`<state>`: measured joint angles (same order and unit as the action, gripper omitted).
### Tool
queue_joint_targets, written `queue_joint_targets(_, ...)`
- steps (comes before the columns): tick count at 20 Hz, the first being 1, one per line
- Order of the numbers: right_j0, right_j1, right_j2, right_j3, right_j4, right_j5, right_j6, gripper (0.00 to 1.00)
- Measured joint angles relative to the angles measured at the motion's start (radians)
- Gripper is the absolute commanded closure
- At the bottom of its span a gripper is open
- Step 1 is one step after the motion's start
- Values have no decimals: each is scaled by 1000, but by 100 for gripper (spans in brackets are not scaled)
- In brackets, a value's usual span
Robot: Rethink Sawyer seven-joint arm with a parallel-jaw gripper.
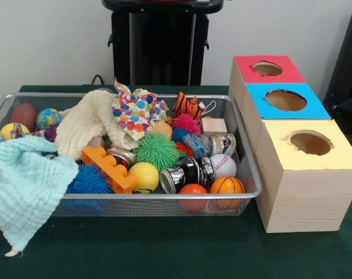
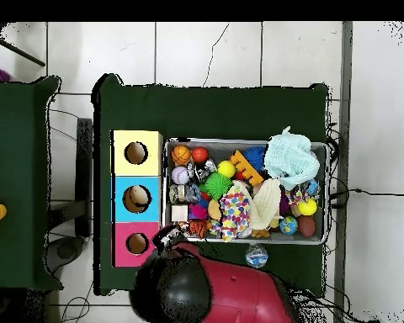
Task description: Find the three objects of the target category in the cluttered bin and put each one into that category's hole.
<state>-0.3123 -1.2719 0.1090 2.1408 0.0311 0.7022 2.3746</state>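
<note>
On my surface (image 1: 164,250) the wire bin (image 1: 248,168) sits in the front view left of three boxes (image 1: 304,174) lined front to back, each with a hole on top. In the bin, a basketball (image 1: 227,186) lies at the front right with a baseball (image 1: 223,165) just behind it. A can (image 1: 187,172) lies left of them. A toy brick (image 1: 109,168) sits further left. One cloth (image 1: 24,186) drapes over the bin's front left corner; another (image 1: 88,122) lies behind it.
</note>
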Motion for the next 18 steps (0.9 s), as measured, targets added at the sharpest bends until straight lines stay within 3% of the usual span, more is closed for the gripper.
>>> queue_joint_targets(7,-200,-89,36,-4,-51,160,-274,100)
queue_joint_targets(8,-242,-112,40,-4,-52,186,-362,100)
queue_joint_targets(18,-360,-174,50,2,-60,212,-718,100)
